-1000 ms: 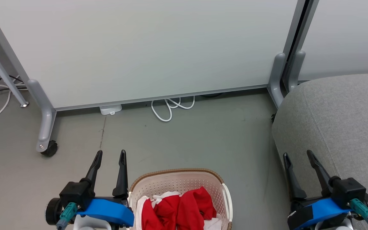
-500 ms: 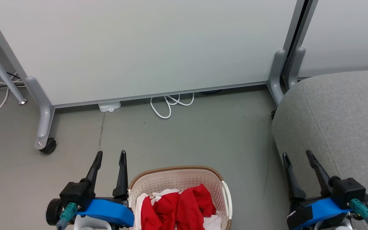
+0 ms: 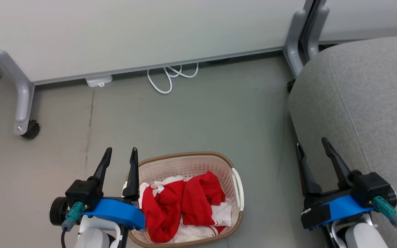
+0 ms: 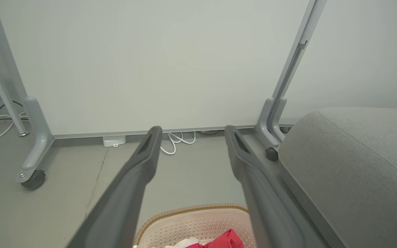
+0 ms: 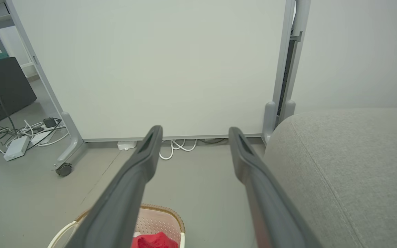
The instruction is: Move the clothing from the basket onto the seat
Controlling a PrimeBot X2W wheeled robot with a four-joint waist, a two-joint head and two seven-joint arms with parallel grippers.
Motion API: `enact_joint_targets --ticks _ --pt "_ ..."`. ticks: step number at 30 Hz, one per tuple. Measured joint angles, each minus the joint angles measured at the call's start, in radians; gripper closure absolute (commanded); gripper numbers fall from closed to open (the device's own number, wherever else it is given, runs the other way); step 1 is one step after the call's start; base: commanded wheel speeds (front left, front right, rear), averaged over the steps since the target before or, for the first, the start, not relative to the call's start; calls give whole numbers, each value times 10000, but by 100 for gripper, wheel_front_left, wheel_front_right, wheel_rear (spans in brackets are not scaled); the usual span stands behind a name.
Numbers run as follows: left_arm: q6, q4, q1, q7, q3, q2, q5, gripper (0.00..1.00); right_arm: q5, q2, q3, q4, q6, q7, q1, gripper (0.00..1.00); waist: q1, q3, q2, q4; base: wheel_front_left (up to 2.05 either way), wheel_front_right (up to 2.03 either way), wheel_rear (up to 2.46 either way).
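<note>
step in hand: approach, nothing grasped. clothing (image 3: pixel 181 206) lies heaped in the basket (image 3: pixel 188 162) on the floor, seat (image 3: pixel 367 103) bare at right. left gripper (image 3: pixel 119 160) and right gripper (image 3: pixel 311 150) both hover, fingers apart, empty. next move, judged: lower left gripper into basket, close on red fabric.
</note>
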Motion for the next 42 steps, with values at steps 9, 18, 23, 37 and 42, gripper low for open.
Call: enact_joint_targets --ticks 9,18,23,37,42 --pt "-111 1066 -825 0 -56 221 98 0 259 -2 692 31 0 -138 -939 0 1 1566 0 -576 0 0 0" --pt "-132 2865 -2456 0 -347 775 98 0 633 -10 1200 -98 0 -221 -1801 0 1 3411 0 -1412 0 0 0" --pt "-113 4098 -3312 155 -374 1106 182 0 909 -10 1432 -368 0 -226 -2112 0 2 4255 0 -1853 0 0 0" --pt "418 6491 -5014 1515 -336 2144 326 0 1799 -13 2134 -819 0 -232 -2592 0 1 6038 0 -2999 0 0 0" --pt "633 6892 -5353 1850 -291 2272 242 0 1921 -13 2188 -872 0 -232 -2625 0 1 6399 0 -3188 0 0 0"
